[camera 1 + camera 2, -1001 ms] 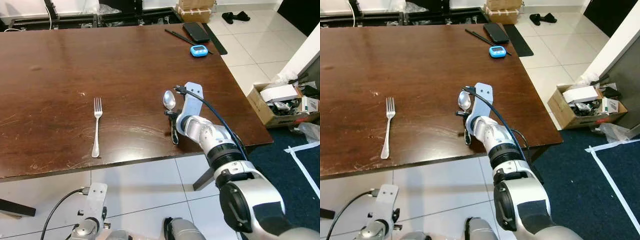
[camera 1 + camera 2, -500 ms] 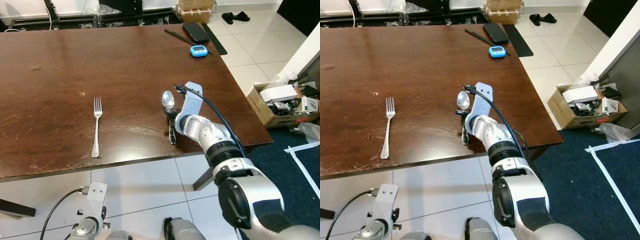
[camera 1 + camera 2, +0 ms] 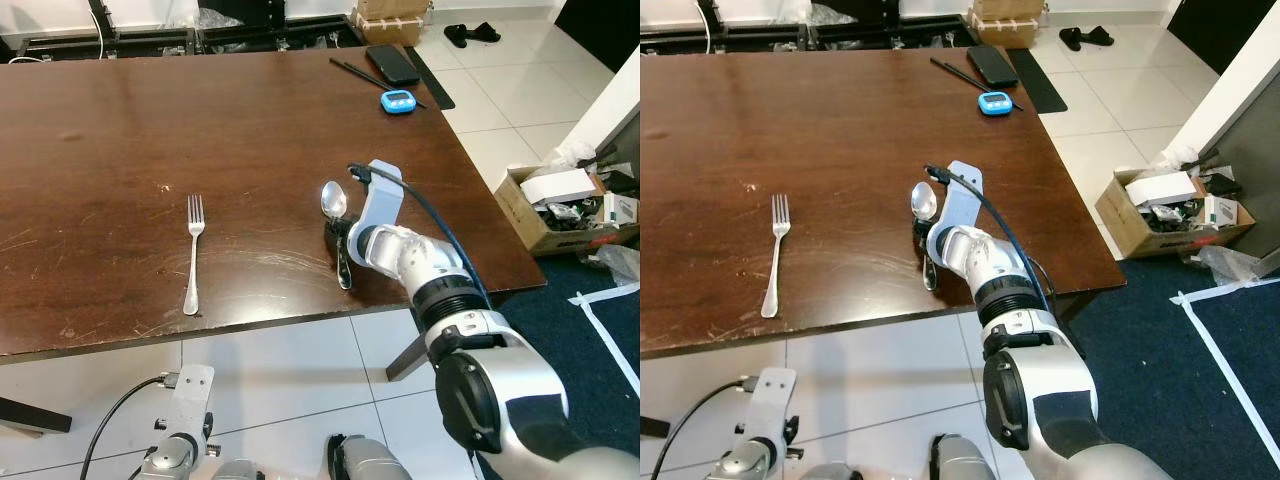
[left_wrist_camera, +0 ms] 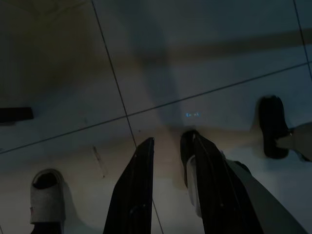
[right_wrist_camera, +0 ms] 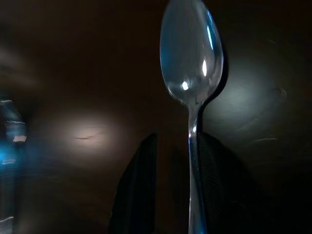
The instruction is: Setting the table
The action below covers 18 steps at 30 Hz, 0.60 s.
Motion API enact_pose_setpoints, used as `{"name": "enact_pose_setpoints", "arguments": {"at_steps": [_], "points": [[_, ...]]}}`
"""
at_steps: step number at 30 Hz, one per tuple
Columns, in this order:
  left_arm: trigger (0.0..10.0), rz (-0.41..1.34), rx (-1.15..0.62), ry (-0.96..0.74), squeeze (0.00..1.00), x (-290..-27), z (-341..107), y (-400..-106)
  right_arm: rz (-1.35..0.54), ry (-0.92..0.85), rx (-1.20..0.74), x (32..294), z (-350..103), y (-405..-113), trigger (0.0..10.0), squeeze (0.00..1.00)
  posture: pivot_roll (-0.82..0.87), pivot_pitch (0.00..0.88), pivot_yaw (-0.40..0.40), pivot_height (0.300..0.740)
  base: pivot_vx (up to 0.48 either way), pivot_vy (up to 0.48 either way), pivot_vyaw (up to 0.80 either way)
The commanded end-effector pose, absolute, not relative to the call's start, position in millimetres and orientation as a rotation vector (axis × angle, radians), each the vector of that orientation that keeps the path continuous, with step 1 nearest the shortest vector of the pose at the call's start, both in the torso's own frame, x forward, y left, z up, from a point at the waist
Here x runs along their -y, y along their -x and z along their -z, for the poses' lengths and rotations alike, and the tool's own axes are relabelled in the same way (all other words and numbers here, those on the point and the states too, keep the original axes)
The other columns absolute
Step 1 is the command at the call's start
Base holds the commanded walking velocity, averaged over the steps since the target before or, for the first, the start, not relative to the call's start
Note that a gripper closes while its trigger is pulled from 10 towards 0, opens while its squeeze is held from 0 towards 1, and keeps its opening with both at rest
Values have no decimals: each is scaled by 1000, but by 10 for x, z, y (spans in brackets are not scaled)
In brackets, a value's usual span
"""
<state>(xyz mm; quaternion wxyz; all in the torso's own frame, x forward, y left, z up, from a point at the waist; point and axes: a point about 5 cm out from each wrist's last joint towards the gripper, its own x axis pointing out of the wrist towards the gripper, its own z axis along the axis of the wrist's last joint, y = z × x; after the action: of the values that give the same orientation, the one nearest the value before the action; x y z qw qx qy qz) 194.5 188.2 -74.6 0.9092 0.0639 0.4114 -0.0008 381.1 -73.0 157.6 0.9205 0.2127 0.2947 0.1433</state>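
A silver spoon (image 3: 333, 200) lies on the dark wooden table (image 3: 250, 130), near the front edge and right of centre, bowl pointing away from me. My right gripper (image 3: 343, 262) is open around its handle, fingers low on the tabletop. In the right wrist view the spoon (image 5: 191, 58) runs out from between the black fingers (image 5: 139, 185), close against one of them. A silver fork (image 3: 193, 250) lies to the left, tines pointing away, about a forearm's length from the spoon. My left gripper (image 4: 170, 139) hangs idle over the tiled floor, empty.
A blue timer (image 3: 397, 100), a black phone (image 3: 391, 62) and dark sticks (image 3: 355, 70) sit at the table's far right corner. A cardboard box (image 3: 560, 205) of clutter stands on the floor to the right. A sandal (image 4: 47, 200) lies under the left arm.
My right gripper has slid slightly to the left along the table, and the spoon has shifted left with it. The fork and the left arm are unchanged.
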Motion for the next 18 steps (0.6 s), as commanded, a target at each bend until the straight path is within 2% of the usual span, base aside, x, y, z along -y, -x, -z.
{"name": "enact_pose_setpoints", "arguments": {"at_steps": [1, 4, 5, 7, 14, 18], "points": [[10000, -9, -871, -120, 0, -1909, 770, -1897, -304, -463, -593, 768, -1702, -3812, 10000, 0, 41, 94, -8, 740, 0, 0, 0], [10000, -9, -870, -119, 0, -1912, 767, -1903, -330, -479, -542, 834, -1889, -3798, 10000, 0, 38, 92, -4, 740, 0, 0, 0], [10000, -7, -868, -119, 0, -1911, 764, -1908, -368, -447, -440, 925, -2116, -3783, 10000, 0, 35, 92, -1, 740, 0, 0, 0], [10000, -3, -868, -118, 0, -1905, 764, -1911, -386, -449, -385, 963, -2235, -3772, 10000, 0, 31, 91, 2, 740, 0, 0, 0], [10000, 8, -868, -118, 0, -1879, 762, -1924, -411, -419, -284, 1044, -2412, -3739, 10000, 0, 25, 87, 10, 740, 0, 0, 0], [10000, 6, -852, -115, 0, -1873, 746, -1952, -488, -517, -60, 1046, -2700, -3654, 10000, 0, 31, 83, 6, 740, 0, 0, 0]]}}
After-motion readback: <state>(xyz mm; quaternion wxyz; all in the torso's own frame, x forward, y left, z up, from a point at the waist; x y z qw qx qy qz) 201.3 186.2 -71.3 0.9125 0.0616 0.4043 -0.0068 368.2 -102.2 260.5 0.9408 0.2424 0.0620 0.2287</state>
